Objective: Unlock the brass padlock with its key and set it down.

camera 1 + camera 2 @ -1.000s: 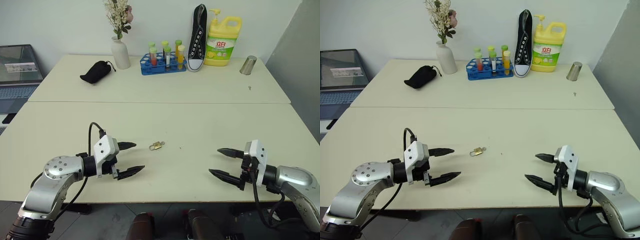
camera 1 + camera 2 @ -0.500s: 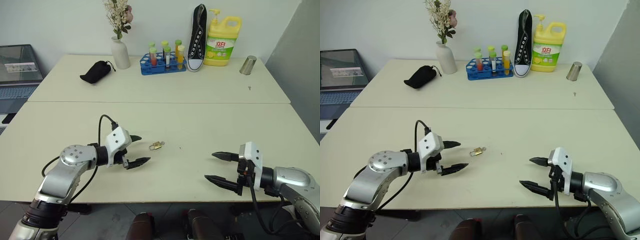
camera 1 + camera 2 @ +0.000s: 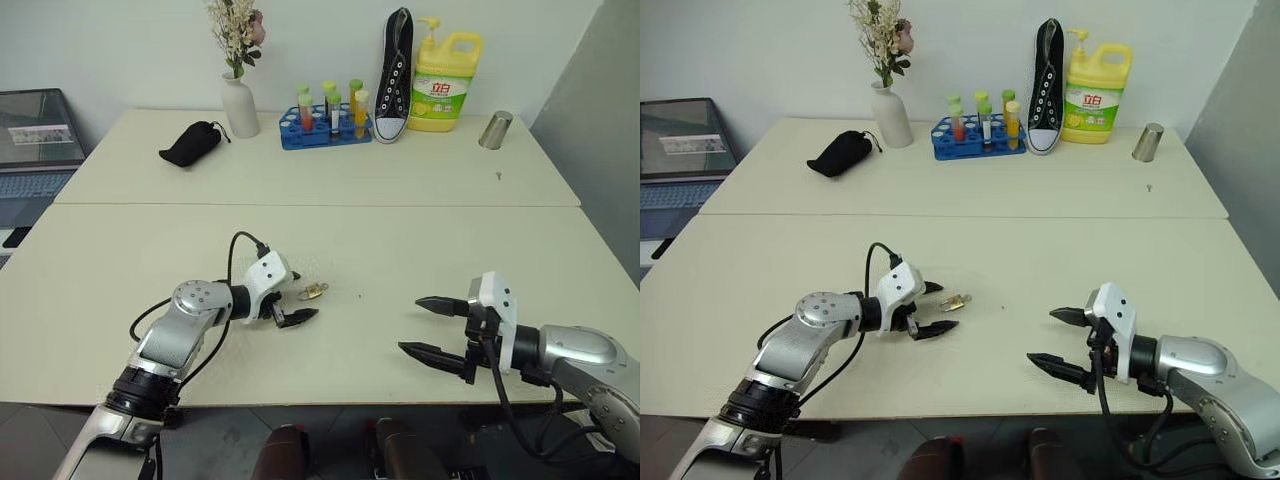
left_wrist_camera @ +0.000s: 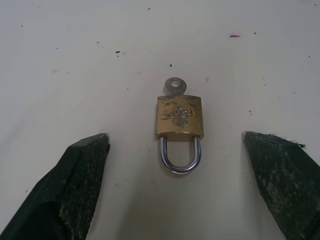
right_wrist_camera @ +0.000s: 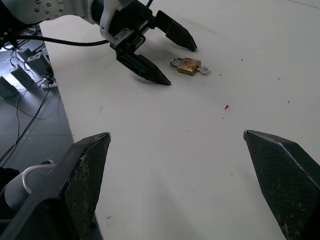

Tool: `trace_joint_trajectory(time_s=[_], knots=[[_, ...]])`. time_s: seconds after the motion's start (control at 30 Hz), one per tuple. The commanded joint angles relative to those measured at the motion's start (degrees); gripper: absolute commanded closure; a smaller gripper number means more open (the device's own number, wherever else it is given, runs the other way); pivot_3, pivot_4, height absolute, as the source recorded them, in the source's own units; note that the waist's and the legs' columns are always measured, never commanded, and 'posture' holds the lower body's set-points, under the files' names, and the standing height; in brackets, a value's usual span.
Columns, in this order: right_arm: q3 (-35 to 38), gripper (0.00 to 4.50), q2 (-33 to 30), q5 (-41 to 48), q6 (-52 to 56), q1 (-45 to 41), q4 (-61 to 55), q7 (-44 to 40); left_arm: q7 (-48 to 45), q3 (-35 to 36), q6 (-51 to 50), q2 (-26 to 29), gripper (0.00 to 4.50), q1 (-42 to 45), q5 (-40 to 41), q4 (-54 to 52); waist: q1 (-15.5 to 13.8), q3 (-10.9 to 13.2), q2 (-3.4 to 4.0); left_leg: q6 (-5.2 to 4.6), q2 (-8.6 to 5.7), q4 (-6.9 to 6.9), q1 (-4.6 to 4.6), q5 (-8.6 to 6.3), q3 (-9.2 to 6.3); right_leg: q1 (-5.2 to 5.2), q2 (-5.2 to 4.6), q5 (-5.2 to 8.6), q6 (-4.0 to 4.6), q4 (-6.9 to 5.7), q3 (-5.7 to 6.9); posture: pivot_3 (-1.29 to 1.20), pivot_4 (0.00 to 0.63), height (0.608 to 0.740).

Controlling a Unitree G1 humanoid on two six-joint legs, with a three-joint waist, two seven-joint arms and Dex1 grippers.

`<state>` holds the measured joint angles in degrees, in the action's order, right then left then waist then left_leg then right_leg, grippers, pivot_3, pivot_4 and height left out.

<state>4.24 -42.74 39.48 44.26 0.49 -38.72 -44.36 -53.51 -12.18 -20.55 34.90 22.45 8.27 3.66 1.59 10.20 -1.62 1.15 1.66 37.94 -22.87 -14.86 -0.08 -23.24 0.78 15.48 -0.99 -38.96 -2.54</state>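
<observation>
1. The padlock (image 4: 180, 117) lies flat on the near table (image 3: 420, 250), a little left of its middle, shackle closed and pointing at the left gripper.
2. A key (image 4: 175, 85) sticks out of the lock's far end, its round silver head resting on the table.
3. The left gripper (image 3: 292, 302) is low over the table just left of the padlock, fingers spread wide – one on each side of the lock's line, neither touching it.
4. The right gripper (image 3: 424, 327) hangs over the near right part of the table, well apart from the padlock, also wide and holding nothing.
5. On the far table stand a white vase (image 3: 240, 105) with dried flowers, a blue rack (image 3: 325, 130) of coloured tubes, a black shoe (image 3: 396, 72) propped upright, a yellow bottle (image 3: 445, 82) and a metal cup (image 3: 495, 130).
6. A black pouch (image 3: 192, 144) lies on the far table's left – beyond that edge sits a laptop (image 3: 38, 140).
</observation>
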Motion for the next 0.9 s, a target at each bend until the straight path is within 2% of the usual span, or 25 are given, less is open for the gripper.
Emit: trace_joint_trajectory(time_s=[0.03,0.17,0.27,0.57,0.6,0.77,0.9], knots=[[0.69,0.03,-0.64,1.82,0.79,-1.21,-2.89,0.82,-0.58,-1.77,1.69,-0.94,0.00,1.45,-2.02,2.70,-0.01,-0.01,-0.01,0.00,-0.01,0.02,0.01,0.00,0.00,0.02,0.00,0.00,-0.01,0.00,0.00,0.00,0.150,0.740],[0.76,0.03,-0.70,2.34,1.43,-1.57,-3.25,1.28,-0.80,-2.27,2.56,-1.83,0.00,2.27,-2.77,4.58,-0.26,-0.05,-0.03,0.00,-0.05,0.05,0.02,0.00,0.01,0.04,-0.02,-0.02,-0.04,0.00,0.01,0.00,0.150,0.740],[0.74,0.00,-0.57,2.96,2.27,-2.26,-3.94,2.25,-1.89,-3.91,2.50,-2.23,0.56,2.91,-3.69,6.04,-0.43,-0.06,-0.03,0.00,-0.06,0.06,0.01,0.00,0.00,0.06,-0.04,-0.03,-0.05,0.00,0.01,0.00,0.150,0.740],[1.45,0.00,-0.42,4.74,3.66,-2.08,-5.71,4.66,-2.05,-6.04,2.76,-2.99,3.43,5.52,-6.31,10.06,-0.65,-0.22,0.02,-0.01,-0.05,0.10,0.08,0.01,0.02,0.10,-0.02,-0.07,-0.10,-0.03,0.01,0.00,0.150,0.740],[1.50,0.00,-0.50,4.82,3.69,-2.05,-5.82,4.84,-2.17,-6.18,2.84,-2.92,3.54,5.54,-6.57,10.25,-0.65,-0.25,0.01,-0.01,-0.05,0.10,0.08,0.01,0.02,0.11,-0.02,-0.07,-0.10,-0.03,0.01,0.00,0.150,0.740],[2.27,0.00,-0.50,6.13,3.90,-1.71,-6.08,5.77,-4.02,-5.68,3.26,-2.69,3.53,4.49,-5.23,8.54,-0.64,-0.33,0.03,-0.02,-0.04,0.10,0.10,0.01,0.02,0.11,-0.02,-0.07,-0.11,-0.03,0.01,0.00,0.150,0.740],[3.34,0.00,-0.62,6.11,3.87,-0.50,-6.37,6.93,-6.79,-4.53,9.54,-2.95,3.53,3.30,-3.10,4.95,-0.57,-0.33,0.02,-0.01,-0.02,0.08,0.07,0.01,0.04,0.09,-0.02,-0.07,-0.11,-0.01,-0.01,0.00,0.150,0.740]])
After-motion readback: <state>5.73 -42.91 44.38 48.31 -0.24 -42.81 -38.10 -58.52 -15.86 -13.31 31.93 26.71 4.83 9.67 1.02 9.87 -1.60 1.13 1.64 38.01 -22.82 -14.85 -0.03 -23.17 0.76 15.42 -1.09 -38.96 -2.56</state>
